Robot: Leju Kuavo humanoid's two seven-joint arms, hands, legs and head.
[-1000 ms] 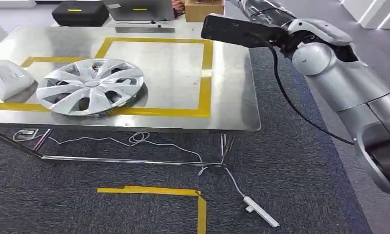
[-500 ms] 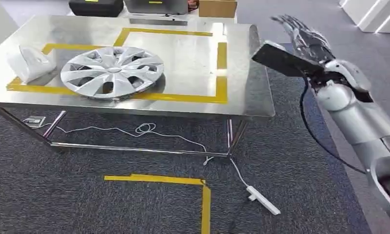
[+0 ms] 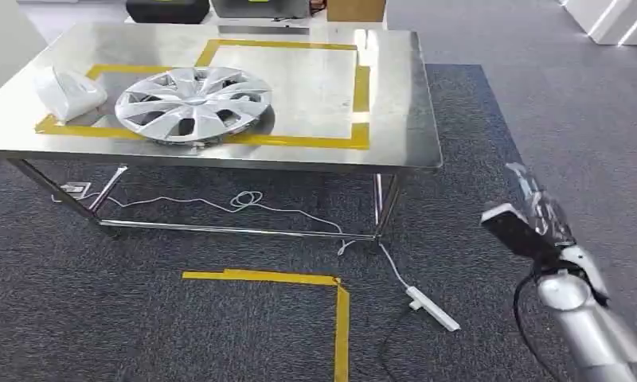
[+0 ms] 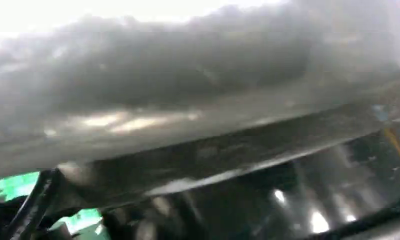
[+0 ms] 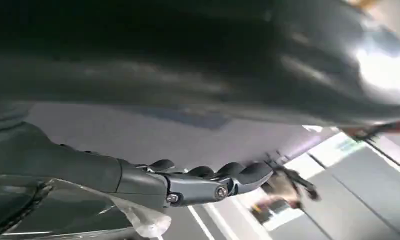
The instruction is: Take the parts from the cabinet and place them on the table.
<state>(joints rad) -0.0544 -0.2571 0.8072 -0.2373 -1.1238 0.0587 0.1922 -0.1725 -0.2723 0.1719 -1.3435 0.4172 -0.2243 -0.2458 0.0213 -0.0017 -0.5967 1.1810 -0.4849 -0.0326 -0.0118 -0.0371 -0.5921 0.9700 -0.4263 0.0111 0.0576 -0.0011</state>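
Between trips: wheel cover (image 3: 193,104) and white part (image 3: 68,93) lie near table (image 3: 395,127) left edge. Right robot hand (image 3: 538,208) spread, empty. Left: cannot tell. Next, back to cabinet.

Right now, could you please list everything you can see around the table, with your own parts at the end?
Table: one, shiny steel, ahead on the grey carpet.
Yellow tape: rectangles marked on the tabletop; an L-shaped strip on the carpet in front.
Hubcap: one, silver, lying on the tabletop over the tape line.
White part: one, on the table beside the hubcap, at the far-left end.
Cable: one, white, trailing under the table to a white power strip on the carpet.
Black case: one, beyond the table; a cardboard box further along.
Right hand: lowered beside the table, fingers spread, holding nothing.
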